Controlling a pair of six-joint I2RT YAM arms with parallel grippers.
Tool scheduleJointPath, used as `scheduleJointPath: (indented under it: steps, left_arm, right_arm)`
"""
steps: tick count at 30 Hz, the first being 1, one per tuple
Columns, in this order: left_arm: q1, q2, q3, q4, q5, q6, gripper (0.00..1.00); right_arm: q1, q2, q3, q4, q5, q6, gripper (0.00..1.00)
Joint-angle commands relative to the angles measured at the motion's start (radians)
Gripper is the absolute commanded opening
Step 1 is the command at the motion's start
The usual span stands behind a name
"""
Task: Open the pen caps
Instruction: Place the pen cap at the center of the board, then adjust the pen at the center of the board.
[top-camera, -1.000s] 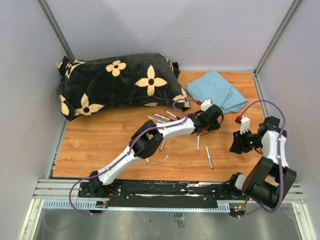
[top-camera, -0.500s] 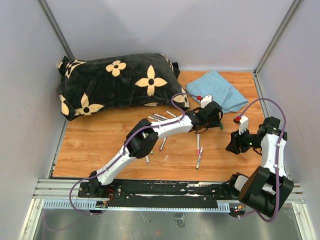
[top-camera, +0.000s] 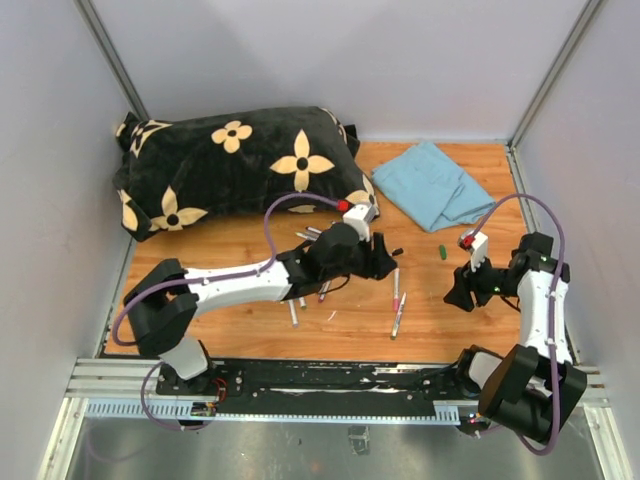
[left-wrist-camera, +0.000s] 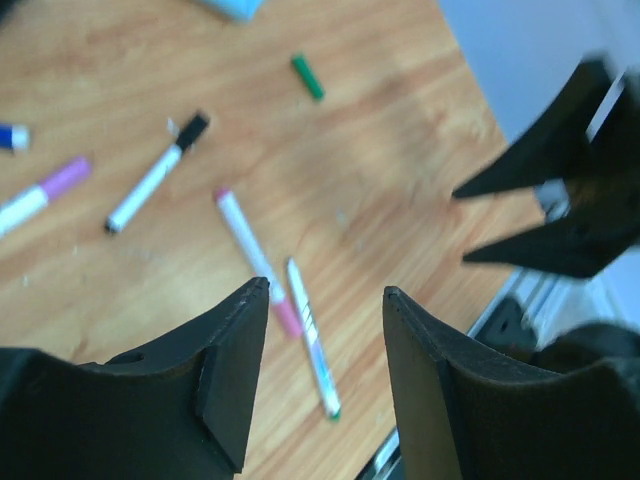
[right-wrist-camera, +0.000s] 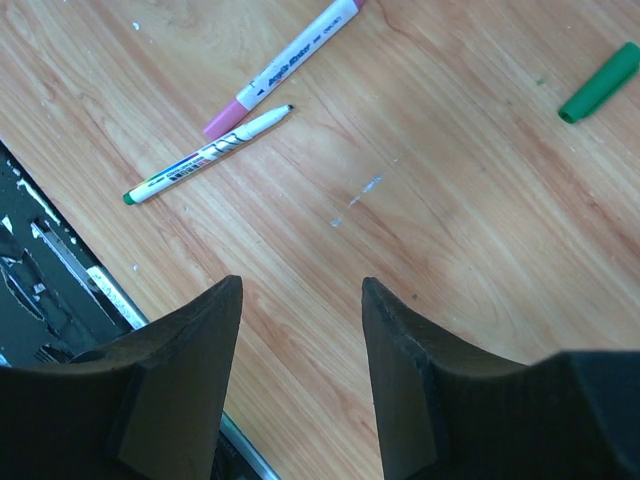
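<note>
A loose green pen cap (top-camera: 441, 250) lies on the wood between the two grippers; it also shows in the left wrist view (left-wrist-camera: 308, 77) and the right wrist view (right-wrist-camera: 598, 83). A white pen with a bare green tip (top-camera: 399, 316) (left-wrist-camera: 313, 340) (right-wrist-camera: 205, 157) lies beside a pink-capped pen (top-camera: 396, 288) (left-wrist-camera: 250, 255) (right-wrist-camera: 290, 62). A black-capped pen (left-wrist-camera: 160, 175) and a purple-capped pen (left-wrist-camera: 45, 190) lie further left. My left gripper (top-camera: 388, 262) (left-wrist-camera: 325, 290) is open and empty above the pink pen. My right gripper (top-camera: 452, 300) (right-wrist-camera: 300, 283) is open and empty over bare wood.
A black flowered cushion (top-camera: 235, 165) fills the back left. A folded blue cloth (top-camera: 432, 185) lies at the back right. Several more pens (top-camera: 320, 237) lie under my left forearm. The metal rail (top-camera: 330, 385) runs along the near edge.
My left arm has drawn back to the left, away from the blue cloth. The green cap now lies free on the wood and the green pen lies beside the pink one. The right gripper moved slightly left.
</note>
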Motion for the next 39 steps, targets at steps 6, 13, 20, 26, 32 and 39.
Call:
scheduleJointPath:
  steps: [6, 13, 20, 26, 32, 39]
  left_arm:
    - [-0.082, -0.019, -0.300, 0.232, 0.160, -0.049, 0.54]
    - [-0.148, 0.123, -0.241, 0.259, 0.147, -0.111, 0.56]
    - [-0.170, 0.240, -0.174, 0.271, 0.165, -0.141, 0.56]
    - [-0.174, 0.301, -0.143, 0.301, 0.191, -0.159, 0.56]
    - [-0.173, 0.372, -0.064, 0.303, 0.202, -0.157, 0.56]
    - [-0.173, 0.436, 0.016, 0.310, 0.221, -0.160, 0.56]
  right_arm:
    - [0.130, 0.006, 0.002, 0.036, 0.038, 0.070, 0.54]
    - [0.134, 0.032, -0.002, 0.041, 0.049, 0.078, 0.55]
    - [0.149, 0.059, 0.000, 0.054, 0.067, 0.098, 0.56]
    - [0.170, 0.097, 0.002, 0.074, 0.090, 0.126, 0.56]
    - [0.195, 0.129, 0.006, 0.105, 0.127, 0.169, 0.56]
    - [0.205, 0.162, -0.002, 0.156, 0.200, 0.229, 0.56]
